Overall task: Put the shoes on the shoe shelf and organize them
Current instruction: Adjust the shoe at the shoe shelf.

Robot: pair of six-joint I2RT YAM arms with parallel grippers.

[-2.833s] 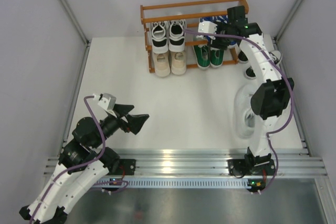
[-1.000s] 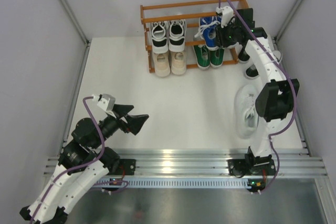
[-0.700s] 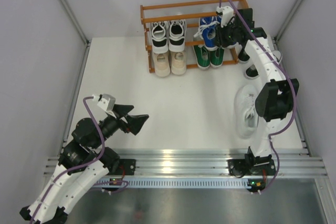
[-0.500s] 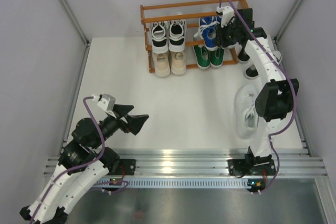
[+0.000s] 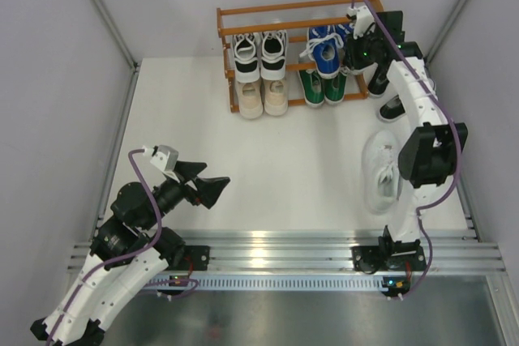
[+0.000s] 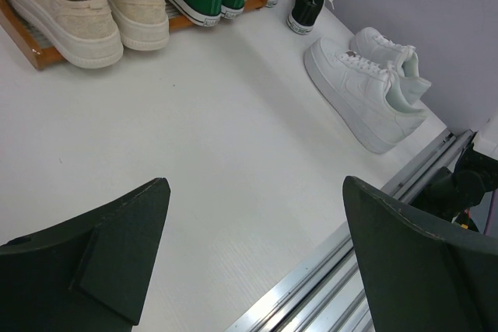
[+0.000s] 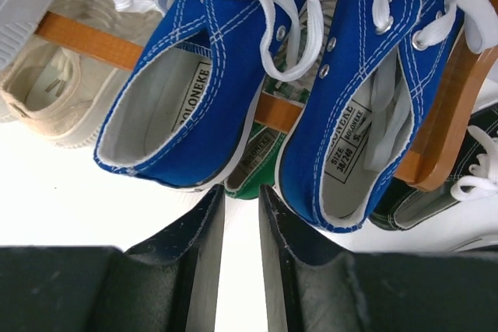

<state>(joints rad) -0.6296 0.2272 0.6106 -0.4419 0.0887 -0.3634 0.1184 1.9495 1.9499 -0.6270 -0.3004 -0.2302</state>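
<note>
Your left tool point(image 6: 255, 211) released wide above tabletop point(image 6: 194, 145); right tool point(image 7: 241, 196) narrowly parted, empty, at heels of blue shoes point(image 7: 194, 91) on shoe shelf point(image 7: 78, 40).

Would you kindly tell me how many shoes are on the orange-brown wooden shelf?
8: black-and-white pair middle tier left, blue pair middle right, beige pair bottom left, green pair bottom right; the right arm may hide more.
</note>
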